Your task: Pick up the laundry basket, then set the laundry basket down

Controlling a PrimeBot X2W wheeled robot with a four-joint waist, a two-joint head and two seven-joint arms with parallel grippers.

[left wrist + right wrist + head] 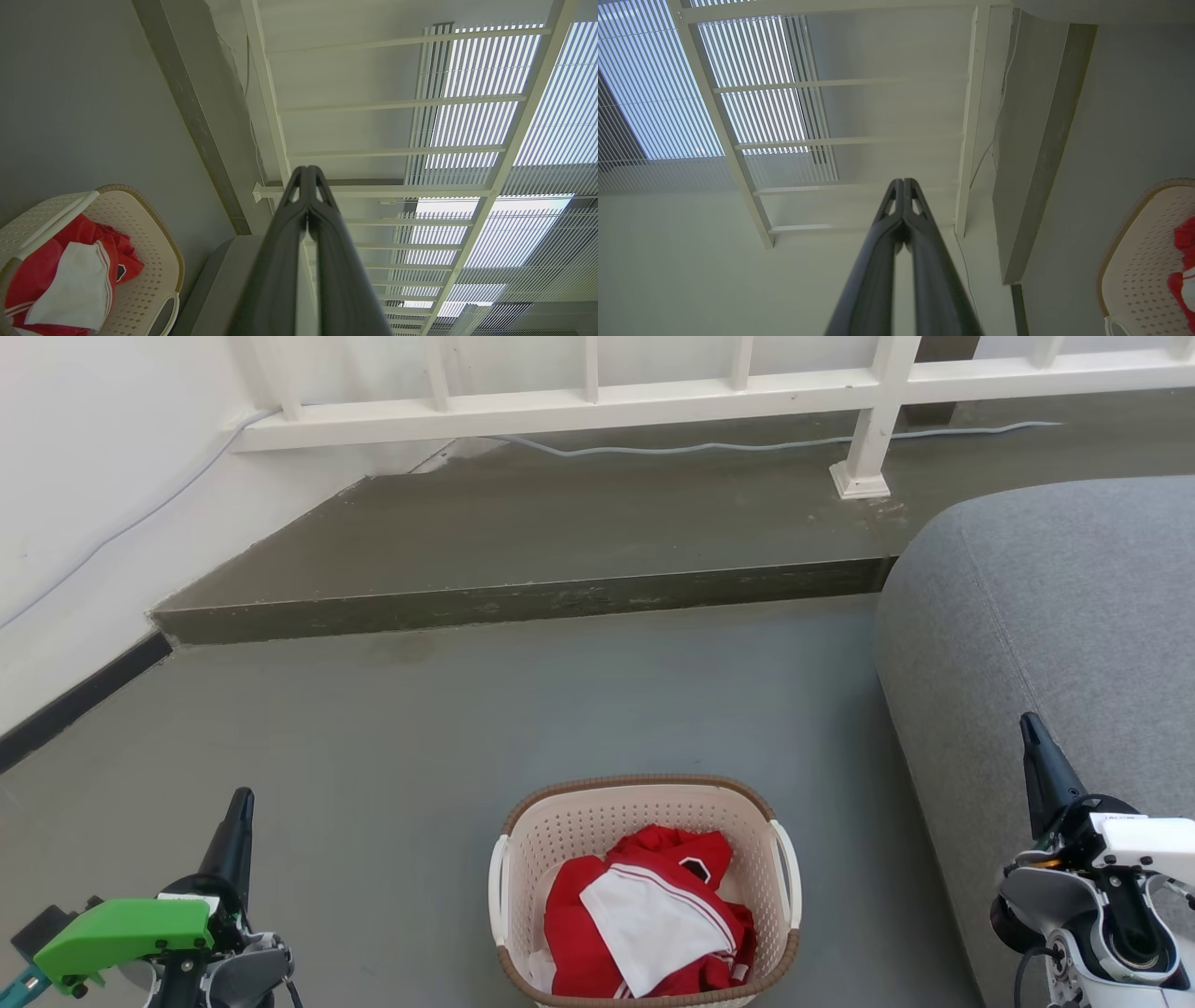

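**Near centre of the floor: basket down, both claws closed and clear**

Close in front of the robot, midway between the arms, the laundry basket stands upright on the grey floor. It sits flat on its base and nothing grips it. Red and white clothing is heaped inside, below the rim. My guess is that a load this low won't shift much in a lift. The white side handles face left and right, one toward each arm. That is probably why the basket is squared up this way, since a two-arm carry needs a handle per side.

The left gripper is near left, well apart from the basket. Its fingers are pressed together on nothing, and the left wrist view shows the tips meeting. The right gripper is near right, in front of the grey sofa, also well clear. Its fingers are closed and empty, and the right wrist view agrees. Both point toward the far step and white railing, roughly mirrored. This reads as a parked pose, not a reach.

The stage is ambiguous. A grounded basket with both arms clear fits either a basket waiting to be lifted or one already set down and released. This moment can't separate the two.

The sofa edge is near the basket's right side, so there is less arm room there than on the left.
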